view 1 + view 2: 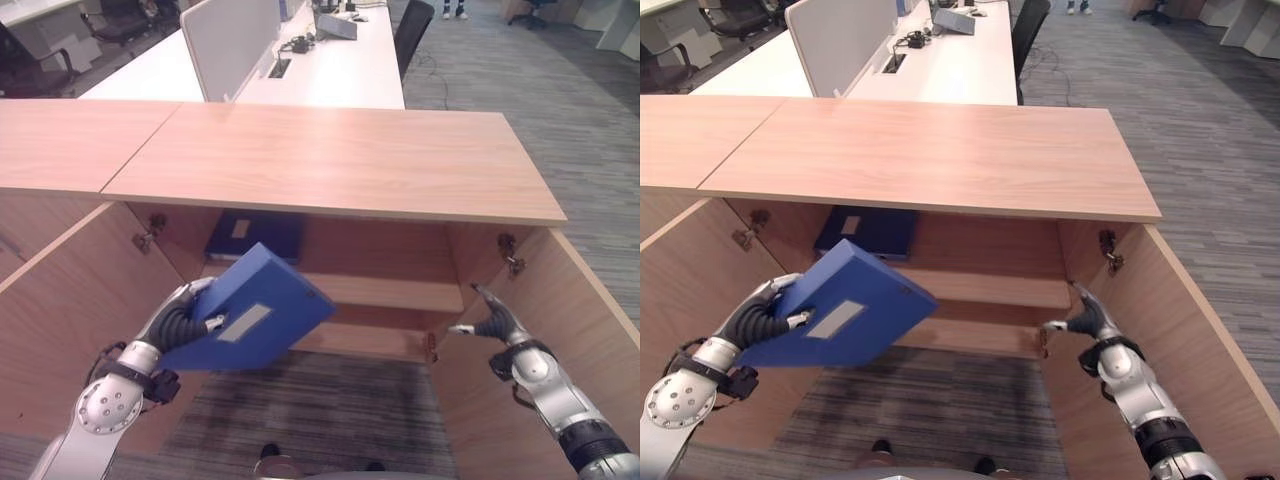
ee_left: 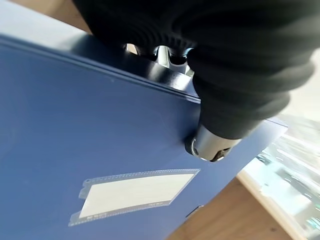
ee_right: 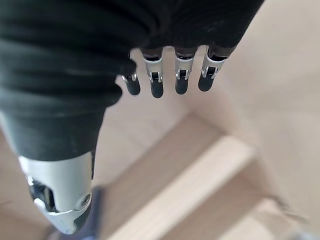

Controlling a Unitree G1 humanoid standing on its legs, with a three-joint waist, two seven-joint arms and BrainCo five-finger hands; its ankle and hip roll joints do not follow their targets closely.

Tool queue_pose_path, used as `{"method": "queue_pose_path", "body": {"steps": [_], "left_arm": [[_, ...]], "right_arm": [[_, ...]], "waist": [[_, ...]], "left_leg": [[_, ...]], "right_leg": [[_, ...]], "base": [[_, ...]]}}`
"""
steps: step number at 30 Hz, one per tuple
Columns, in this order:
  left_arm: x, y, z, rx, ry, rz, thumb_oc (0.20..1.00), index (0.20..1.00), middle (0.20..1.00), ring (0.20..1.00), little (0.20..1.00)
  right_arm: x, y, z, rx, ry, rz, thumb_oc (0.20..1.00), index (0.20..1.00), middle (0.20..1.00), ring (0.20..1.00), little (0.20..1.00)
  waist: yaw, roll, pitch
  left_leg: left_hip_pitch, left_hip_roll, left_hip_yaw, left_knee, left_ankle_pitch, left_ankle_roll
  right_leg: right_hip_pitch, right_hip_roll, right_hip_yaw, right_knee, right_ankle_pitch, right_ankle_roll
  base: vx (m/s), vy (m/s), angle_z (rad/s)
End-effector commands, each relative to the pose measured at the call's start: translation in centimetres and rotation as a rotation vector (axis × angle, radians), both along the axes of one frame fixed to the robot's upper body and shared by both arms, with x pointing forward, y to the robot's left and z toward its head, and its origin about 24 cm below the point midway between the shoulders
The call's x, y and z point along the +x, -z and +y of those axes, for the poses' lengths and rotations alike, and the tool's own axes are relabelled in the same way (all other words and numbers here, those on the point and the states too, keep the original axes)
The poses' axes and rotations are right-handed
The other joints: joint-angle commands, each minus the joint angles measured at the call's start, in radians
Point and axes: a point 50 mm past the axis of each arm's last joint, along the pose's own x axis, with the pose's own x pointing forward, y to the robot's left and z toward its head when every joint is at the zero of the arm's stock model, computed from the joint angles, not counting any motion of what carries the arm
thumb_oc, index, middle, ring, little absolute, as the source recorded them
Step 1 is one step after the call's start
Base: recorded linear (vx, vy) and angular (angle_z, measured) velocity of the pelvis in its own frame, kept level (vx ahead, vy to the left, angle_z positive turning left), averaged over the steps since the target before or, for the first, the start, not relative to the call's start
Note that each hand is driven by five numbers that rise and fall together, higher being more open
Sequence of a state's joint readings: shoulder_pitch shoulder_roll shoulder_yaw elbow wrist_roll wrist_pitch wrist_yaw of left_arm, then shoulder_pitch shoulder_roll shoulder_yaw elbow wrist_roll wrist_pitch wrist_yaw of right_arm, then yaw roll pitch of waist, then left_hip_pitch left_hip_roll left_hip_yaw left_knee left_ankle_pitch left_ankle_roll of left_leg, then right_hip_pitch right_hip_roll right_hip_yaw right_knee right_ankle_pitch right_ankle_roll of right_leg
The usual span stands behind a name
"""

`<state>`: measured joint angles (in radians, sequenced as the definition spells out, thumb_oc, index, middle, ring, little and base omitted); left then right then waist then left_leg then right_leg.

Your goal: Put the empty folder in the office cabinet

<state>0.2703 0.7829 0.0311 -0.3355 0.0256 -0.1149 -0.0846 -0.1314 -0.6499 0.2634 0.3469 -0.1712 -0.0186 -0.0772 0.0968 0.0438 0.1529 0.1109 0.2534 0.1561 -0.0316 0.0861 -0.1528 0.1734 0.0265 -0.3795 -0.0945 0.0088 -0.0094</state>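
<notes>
Now my left hand [image 1: 185, 318] grips the blue folder [image 1: 250, 312] lower left, tilted before the open cabinet [image 1: 380, 290]; my right hand [image 1: 492, 322] is released, lower right.

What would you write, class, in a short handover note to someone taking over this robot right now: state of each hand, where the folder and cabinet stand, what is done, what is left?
Left hand: shut on the blue folder, gripping its edge and holding it tilted in front of the open cabinet.
Right hand: open, holding nothing, near the cabinet's right door.
Cabinet: both doors open; another blue folder lies on the upper shelf at the back left.
Done: doors open, folder picked up and brought to the opening.
Left: move the folder inside, set it on a shelf, let go.
</notes>
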Motion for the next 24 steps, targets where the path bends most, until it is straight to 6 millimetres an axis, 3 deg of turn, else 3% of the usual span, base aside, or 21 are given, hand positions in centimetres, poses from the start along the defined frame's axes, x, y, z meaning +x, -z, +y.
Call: {"method": "queue_pose_path", "body": {"steps": [1,2,7,24], "left_arm": [[0.2,-3.7,-2.7,0.006,0.204,-0.173,0.2,0.2,0.2,0.2,0.2],[0.2,-4.2,-3.3,0.015,0.254,-0.174,0.2,0.2,0.2,0.2,0.2],[0.2,-4.7,-4.1,0.023,0.32,-0.173,0.2,0.2,0.2,0.2,0.2],[0.3,-4.9,-4.6,0.013,0.349,-0.187,0.2,0.2,0.2,0.2,0.2]], "right_arm": [[2.6,-4.0,3.5,0.006,-0.187,-0.161,1.0,1.0,1.0,1.0,1.0],[2.9,-4.9,4.8,0.01,-0.257,-0.185,1.0,1.0,1.0,1.0,1.0],[2.8,-6.3,7.6,0.064,-0.388,-0.226,1.0,1.0,1.0,1.0,1.0],[1.7,-9.5,13.3,0.334,-0.643,-0.288,1.0,1.0,1.0,1.0,1.0]], "waist": [[-0.007,-0.048,-0.032],[-0.007,-0.047,-0.034],[-0.007,-0.048,-0.038],[-0.003,-0.051,-0.044]], "left_leg": [[-0.084,0.036,-0.018,0.104,-0.014,-0.01],[-0.081,0.038,-0.016,0.106,-0.019,-0.013],[-0.083,0.038,-0.016,0.108,-0.018,-0.014],[-0.091,0.038,-0.012,0.104,-0.007,-0.014]], "right_leg": [[0.047,-0.018,0.04,0.007,-0.104,0.022],[0.051,-0.017,0.043,0.007,-0.107,0.022],[0.053,-0.016,0.044,0.008,-0.108,0.021],[0.045,-0.02,0.043,0.008,-0.101,0.02]], "base": [[0.0,0.0,0.0],[0.0,0.0,0.0],[0.0,-0.002,-0.01],[0.0,0.0,0.0]]}}
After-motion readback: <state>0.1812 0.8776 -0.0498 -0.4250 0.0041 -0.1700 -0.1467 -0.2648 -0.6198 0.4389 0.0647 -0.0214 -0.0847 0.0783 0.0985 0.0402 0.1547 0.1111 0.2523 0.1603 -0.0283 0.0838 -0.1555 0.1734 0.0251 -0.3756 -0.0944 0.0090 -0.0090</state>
